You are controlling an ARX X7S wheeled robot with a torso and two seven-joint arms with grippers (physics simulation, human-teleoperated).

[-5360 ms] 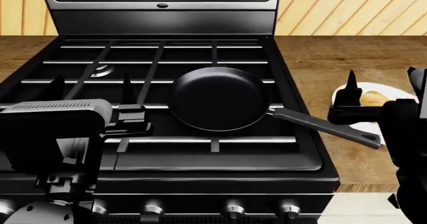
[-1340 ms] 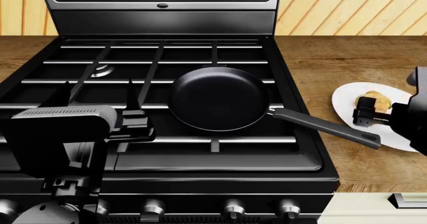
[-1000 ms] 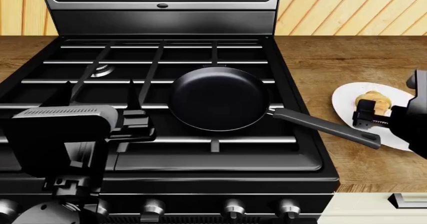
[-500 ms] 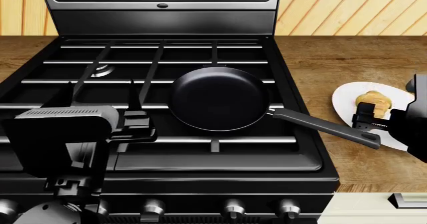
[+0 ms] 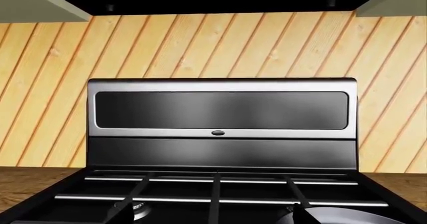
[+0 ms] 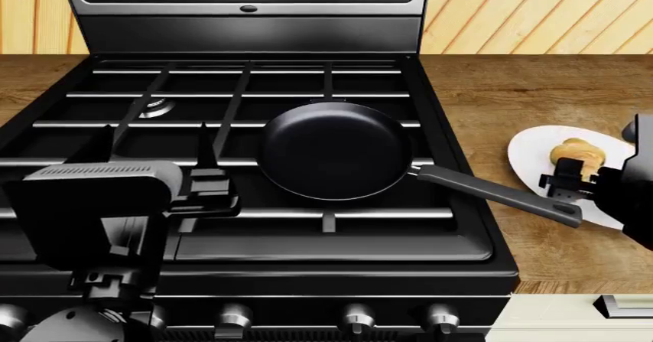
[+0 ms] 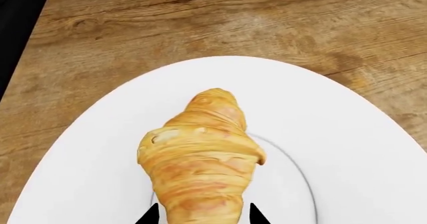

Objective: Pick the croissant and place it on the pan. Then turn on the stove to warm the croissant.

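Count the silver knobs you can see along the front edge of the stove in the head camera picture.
4: one at the far left corner, partly hidden by the left arm, then three more spaced rightward. The arm may hide others.

- A home kitchen: a large black gas stove (image 6: 255, 166) with grates fills the frame's centre.
- Wooden countertop (image 6: 510, 97) at right; slanted light-wood wall panelling (image 5: 200, 48) behind.
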